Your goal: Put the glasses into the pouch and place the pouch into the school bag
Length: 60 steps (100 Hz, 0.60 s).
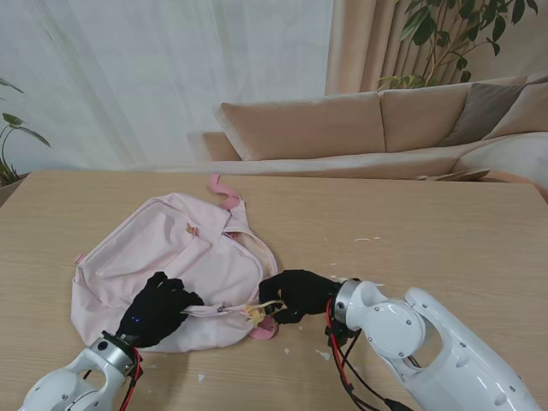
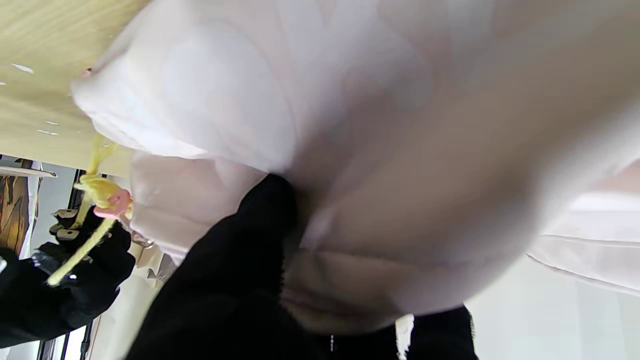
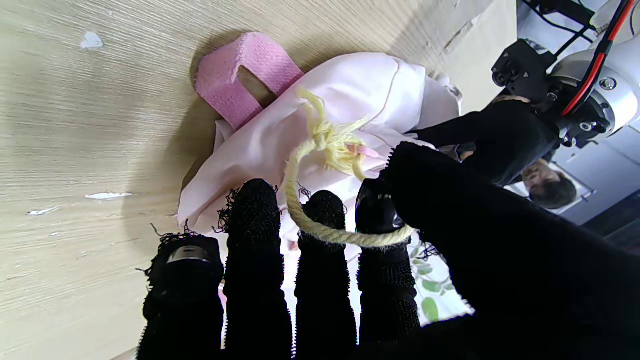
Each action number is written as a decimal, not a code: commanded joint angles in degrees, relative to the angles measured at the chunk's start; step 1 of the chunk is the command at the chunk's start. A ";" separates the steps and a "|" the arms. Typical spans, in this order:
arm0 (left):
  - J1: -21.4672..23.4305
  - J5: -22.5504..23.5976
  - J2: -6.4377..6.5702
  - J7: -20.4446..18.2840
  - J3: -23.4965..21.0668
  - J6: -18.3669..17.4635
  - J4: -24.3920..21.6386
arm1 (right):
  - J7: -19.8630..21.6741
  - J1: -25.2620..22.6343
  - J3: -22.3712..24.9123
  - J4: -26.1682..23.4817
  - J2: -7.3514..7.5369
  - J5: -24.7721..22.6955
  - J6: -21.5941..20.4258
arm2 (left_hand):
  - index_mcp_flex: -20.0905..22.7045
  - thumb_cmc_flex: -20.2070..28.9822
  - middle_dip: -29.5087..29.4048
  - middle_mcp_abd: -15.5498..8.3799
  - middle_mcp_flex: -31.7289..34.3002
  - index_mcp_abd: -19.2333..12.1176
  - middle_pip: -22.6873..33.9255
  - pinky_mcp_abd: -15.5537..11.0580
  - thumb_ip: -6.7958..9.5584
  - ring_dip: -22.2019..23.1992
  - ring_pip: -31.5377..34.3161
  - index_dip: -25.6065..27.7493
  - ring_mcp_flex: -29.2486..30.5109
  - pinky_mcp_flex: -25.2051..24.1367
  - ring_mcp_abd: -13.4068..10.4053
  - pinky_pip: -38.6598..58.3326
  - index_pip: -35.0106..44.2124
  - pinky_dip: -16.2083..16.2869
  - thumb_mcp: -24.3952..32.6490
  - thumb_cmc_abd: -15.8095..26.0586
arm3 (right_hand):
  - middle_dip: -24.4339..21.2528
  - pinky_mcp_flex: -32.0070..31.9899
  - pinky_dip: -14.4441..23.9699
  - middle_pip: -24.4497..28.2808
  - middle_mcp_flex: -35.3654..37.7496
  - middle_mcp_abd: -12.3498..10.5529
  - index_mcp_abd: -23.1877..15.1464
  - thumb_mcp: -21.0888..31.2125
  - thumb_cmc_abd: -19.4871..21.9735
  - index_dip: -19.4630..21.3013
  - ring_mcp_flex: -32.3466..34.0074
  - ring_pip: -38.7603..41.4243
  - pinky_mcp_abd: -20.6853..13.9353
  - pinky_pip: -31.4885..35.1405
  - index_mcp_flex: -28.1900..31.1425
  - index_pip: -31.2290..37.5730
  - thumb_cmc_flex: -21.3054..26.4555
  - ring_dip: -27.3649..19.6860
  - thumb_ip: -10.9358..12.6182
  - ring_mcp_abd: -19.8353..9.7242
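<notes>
Left robot hand (image 1: 158,306) grips the pink school bag (image 1: 167,270) near the worktop (image 1: 445,231) front edge. Right robot hand (image 1: 295,295) holds the yellow cord (image 3: 320,220) at the bag's opening.

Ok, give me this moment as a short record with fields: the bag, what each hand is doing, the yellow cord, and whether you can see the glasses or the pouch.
bag: pink school bag lying flat on the wooden table
left hand: left hand gripping the bag's near edge
right hand: right hand at the bag's right corner, yellow cord looped over two fingers
cord: tied at a pink zipper pull
glasses: not visible
pouch: not visible
background: beige sofa
</notes>
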 commanded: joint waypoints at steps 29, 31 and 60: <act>4.69 0.15 0.08 -5.98 -2.04 -0.61 -5.14 | -0.86 -0.67 -0.46 0.58 -0.19 -0.55 -1.62 | -19.08 -22.05 -15.87 -1.65 -19.37 0.99 4.80 -0.88 4.51 -0.84 -3.98 -8.83 -7.26 -2.86 -1.72 -1.66 5.93 -0.91 18.23 -7.29 | 8.86 15.06 -2.21 9.23 25.11 -4.21 -6.91 -6.63 2.14 16.14 20.79 14.10 4.08 9.07 27.06 12.97 -5.47 2.33 0.28 -2.04; 4.81 0.14 0.07 -5.94 -1.99 -0.58 -5.35 | -0.96 -0.63 -0.50 0.66 -0.21 -0.53 -1.70 | -19.92 -24.89 -16.04 -1.63 -20.02 1.48 4.62 -0.92 5.28 -0.82 -4.15 -9.01 -7.41 -2.97 -1.78 -1.72 5.04 -0.99 19.47 -7.56 | 8.93 15.62 -2.26 9.39 25.80 -4.18 -7.09 -6.74 2.07 16.27 21.46 14.41 4.26 9.36 27.65 13.08 -5.76 2.34 0.23 -2.01; 3.85 1.08 -0.16 -1.59 4.52 5.12 -6.09 | -1.98 -0.36 -1.09 0.77 -0.45 -0.23 -1.85 | -12.80 -35.34 -21.45 -0.37 -22.36 6.79 -1.91 -1.18 3.71 -1.53 -7.23 -30.20 -9.79 -5.30 -0.38 -2.95 -18.57 -2.31 18.63 -10.08 | 9.81 19.89 -4.02 9.30 29.54 -3.90 -8.81 -7.18 2.57 18.18 25.44 16.08 5.73 12.00 29.88 12.25 -7.31 1.74 0.16 -1.48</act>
